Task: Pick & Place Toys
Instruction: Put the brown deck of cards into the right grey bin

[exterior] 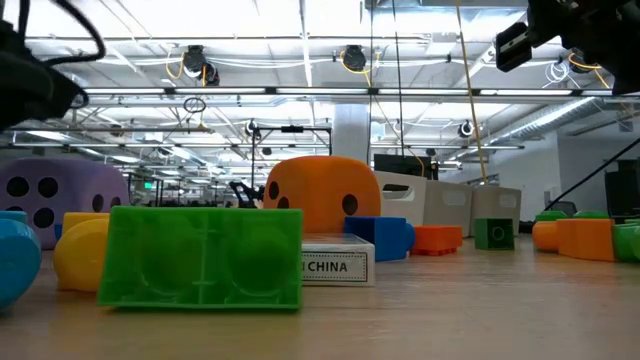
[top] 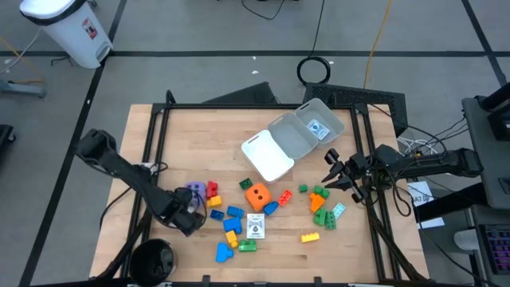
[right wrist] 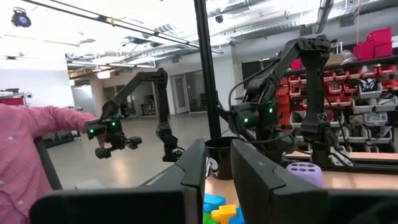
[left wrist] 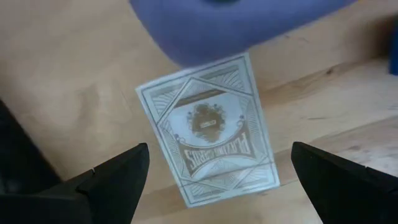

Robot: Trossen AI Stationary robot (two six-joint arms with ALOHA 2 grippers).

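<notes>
Covering the wooden table, toys scatter around 6 o'clock; left gripper gapes over a card, right gripper pinched together, empty.

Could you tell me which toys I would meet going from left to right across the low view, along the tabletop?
Purple die → green brick → orange die → small orange brick → small green cube → large orange brick.

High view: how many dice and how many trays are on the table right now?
Dice: 2 (orange die, purple die)
Trays: 1 (white tray with clear lid)
Total: 3
</notes>
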